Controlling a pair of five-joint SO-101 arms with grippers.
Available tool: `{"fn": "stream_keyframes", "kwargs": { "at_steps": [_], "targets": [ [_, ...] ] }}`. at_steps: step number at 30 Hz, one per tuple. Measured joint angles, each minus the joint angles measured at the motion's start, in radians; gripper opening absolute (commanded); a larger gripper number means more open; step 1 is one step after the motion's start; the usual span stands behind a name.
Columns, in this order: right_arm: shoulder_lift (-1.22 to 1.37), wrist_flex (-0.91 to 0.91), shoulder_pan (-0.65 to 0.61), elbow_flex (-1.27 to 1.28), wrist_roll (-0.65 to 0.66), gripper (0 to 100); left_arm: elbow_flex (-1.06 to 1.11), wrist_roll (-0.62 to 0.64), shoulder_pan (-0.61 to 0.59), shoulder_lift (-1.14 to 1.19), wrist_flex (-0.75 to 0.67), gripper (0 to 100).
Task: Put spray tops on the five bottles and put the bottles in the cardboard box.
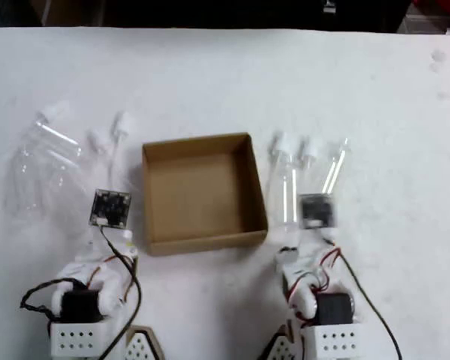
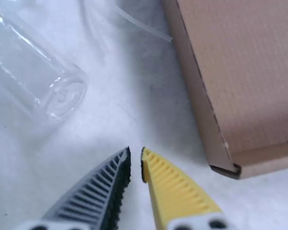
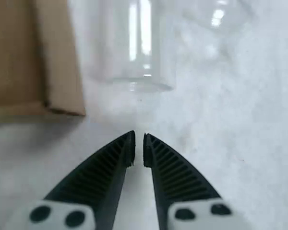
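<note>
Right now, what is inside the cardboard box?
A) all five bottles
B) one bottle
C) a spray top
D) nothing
D: the cardboard box shows only its bare brown floor, and the clear bottles lie on the table on either side of it.

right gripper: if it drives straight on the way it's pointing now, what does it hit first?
Most likely the near end of the clear bottle, dead ahead of the right gripper; the cardboard box sits off to the side. Depth is unclear, so the tips might touch the table first.
</note>
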Motion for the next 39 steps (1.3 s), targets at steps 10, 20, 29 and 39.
{"fn": "stream_keyframes", "kwargs": {
  "at_steps": [10, 20, 29, 39],
  "targets": [
    [0.000, 0.000, -0.002, 0.000, 0.008, 1.6, 0.000, 0.000, 0.000, 0.000, 0.000, 5],
    [0.000, 0.000, -0.002, 0.000, -0.216, 1.6, 0.000, 0.000, 0.000, 0.000, 0.000, 5],
    [0.000, 0.000, -0.002, 0.000, -0.216, 1.8, 0.000, 0.000, 0.000, 0.000, 0.000, 5],
    [0.000, -0.160, -0.025, 0.000, -0.219, 1.9, 0.000, 0.000, 0.000, 0.000, 0.000, 5]
  ]
}}
